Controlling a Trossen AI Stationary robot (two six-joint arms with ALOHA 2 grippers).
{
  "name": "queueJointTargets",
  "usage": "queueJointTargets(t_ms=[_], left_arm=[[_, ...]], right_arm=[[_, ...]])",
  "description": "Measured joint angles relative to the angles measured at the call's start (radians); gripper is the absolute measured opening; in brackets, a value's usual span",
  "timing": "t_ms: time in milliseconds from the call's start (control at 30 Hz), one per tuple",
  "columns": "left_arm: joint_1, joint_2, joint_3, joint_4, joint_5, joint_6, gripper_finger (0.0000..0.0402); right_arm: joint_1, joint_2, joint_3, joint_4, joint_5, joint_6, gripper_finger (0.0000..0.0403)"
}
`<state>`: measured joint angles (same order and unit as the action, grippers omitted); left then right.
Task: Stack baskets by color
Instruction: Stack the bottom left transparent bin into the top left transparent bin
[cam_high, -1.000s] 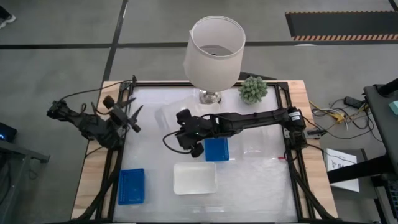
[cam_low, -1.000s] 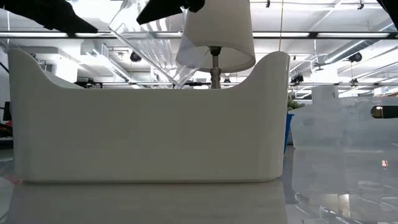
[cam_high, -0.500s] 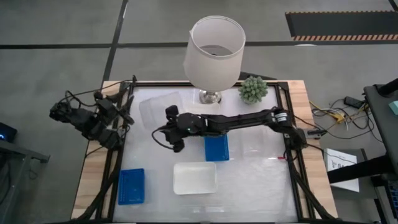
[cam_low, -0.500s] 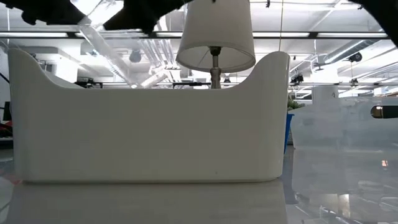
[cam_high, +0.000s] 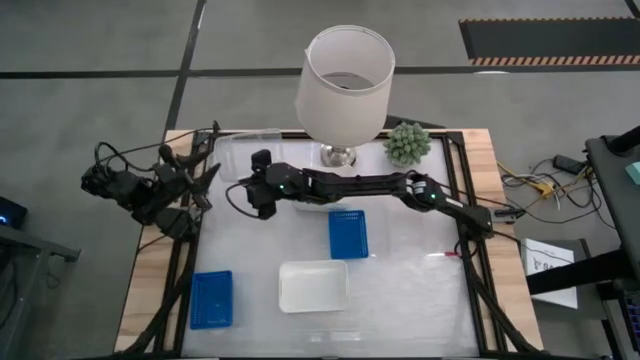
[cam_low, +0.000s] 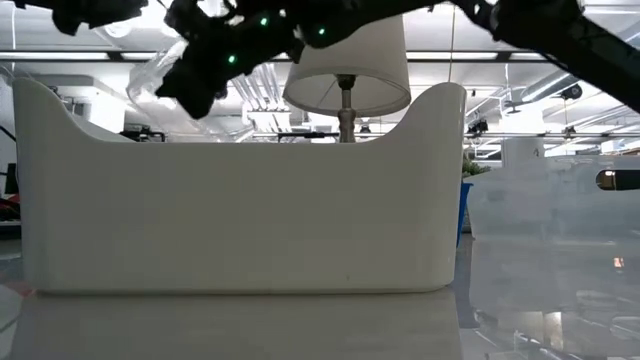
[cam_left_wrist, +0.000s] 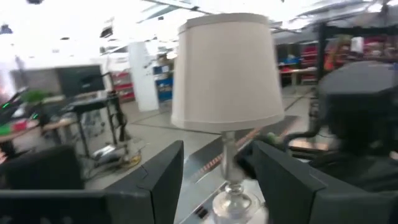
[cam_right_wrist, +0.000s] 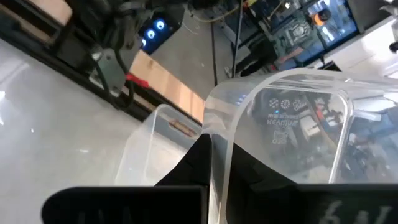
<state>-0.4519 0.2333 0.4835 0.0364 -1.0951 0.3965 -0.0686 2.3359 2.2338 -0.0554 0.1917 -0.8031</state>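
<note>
Reaching across the table, right pincer (cam_high: 262, 172) clamped on clear container (cam_right_wrist: 292, 118), left pincer (cam_left_wrist: 214, 177) wide.

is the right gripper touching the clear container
Touching. The right wrist view shows the right gripper shut on the rim of the clear container, its wall pinched between the dark fingers.

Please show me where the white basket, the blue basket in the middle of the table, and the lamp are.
white basket (cam_high: 314, 286), high view, centre of its floor
middle blue basket (cam_high: 348, 234), high view, centre of its mesh bottom
lamp (cam_high: 345, 88), high view, side of its white shade
</note>
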Motion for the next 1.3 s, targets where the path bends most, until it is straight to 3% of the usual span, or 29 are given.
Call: queueJointTargets(t_ms=[233, 600, 1000, 1300], left_arm=[[0.000, 0.004, 0.000, 0.001, 0.017, 0.011, 0.0178], [0.000, 0.007, 0.002, 0.005, 0.017, 0.011, 0.0178], [0.000, 0.076, 0.001, 0.008, 0.018, 0.000, 0.0178], [0.000, 0.156, 0.001, 0.009, 0.018, -0.026, 0.0178]], right_arm=[[-0.017, 0.093, 0.102, -0.036, -0.009, -0.001, 0.0009], [-0.024, 0.135, 0.117, -0.032, -0.015, -0.065, 0.0011], [-0.026, 0.135, 0.117, -0.037, -0.016, -0.034, 0.0094], [-0.024, 0.135, 0.117, -0.039, -0.008, -0.031, 0.0119]])
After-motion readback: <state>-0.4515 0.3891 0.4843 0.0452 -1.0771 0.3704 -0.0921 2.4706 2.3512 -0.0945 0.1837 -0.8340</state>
